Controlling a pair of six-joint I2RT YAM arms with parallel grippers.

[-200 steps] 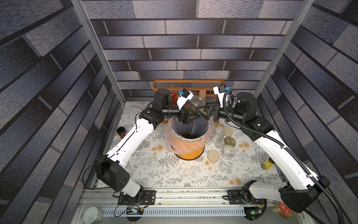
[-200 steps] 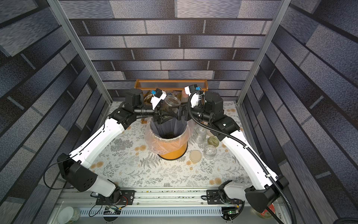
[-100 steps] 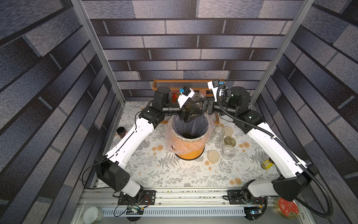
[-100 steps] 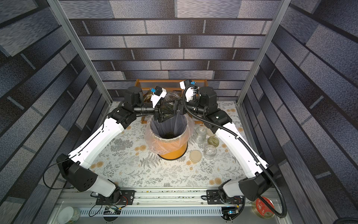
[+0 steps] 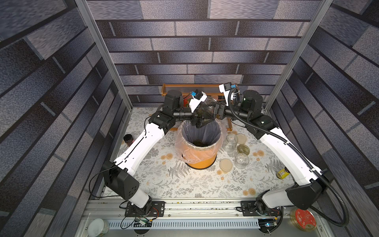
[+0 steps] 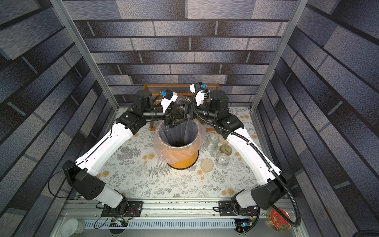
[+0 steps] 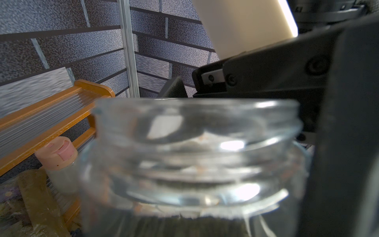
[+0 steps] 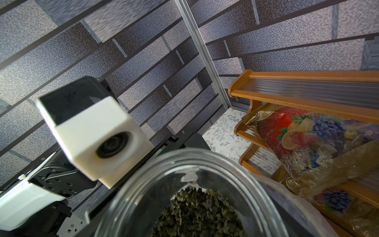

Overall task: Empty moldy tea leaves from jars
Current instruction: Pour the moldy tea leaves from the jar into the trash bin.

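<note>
A lidless clear glass jar (image 5: 207, 108) hangs tilted over the orange bin (image 5: 202, 162), which has a plastic liner. Dark tea leaves (image 8: 196, 211) lie inside the jar, and more tea leaves (image 5: 200, 142) sit at the bin's bottom. My left gripper (image 5: 199, 122) is shut on the jar's body, so the threaded neck (image 7: 194, 153) fills the left wrist view. My right gripper (image 5: 215, 111) reaches in from the opposite side. One of its fingers (image 7: 344, 143) lies along the glass and the other shows behind the rim. It is closed against the jar.
Two empty jars (image 5: 230, 142) (image 5: 241, 160) and loose cream lids (image 5: 226, 165) stand right of the bin. A dark jar (image 5: 128, 139) is at the left wall and a yellow bottle (image 5: 283, 173) sits under my right arm. A wooden shelf (image 5: 180, 87) with snack bags lines the back.
My right arm has swung left to the jar, and its jaws have gone from wide open to closed around the glass. The left gripper and jar have stayed nearly still.
</note>
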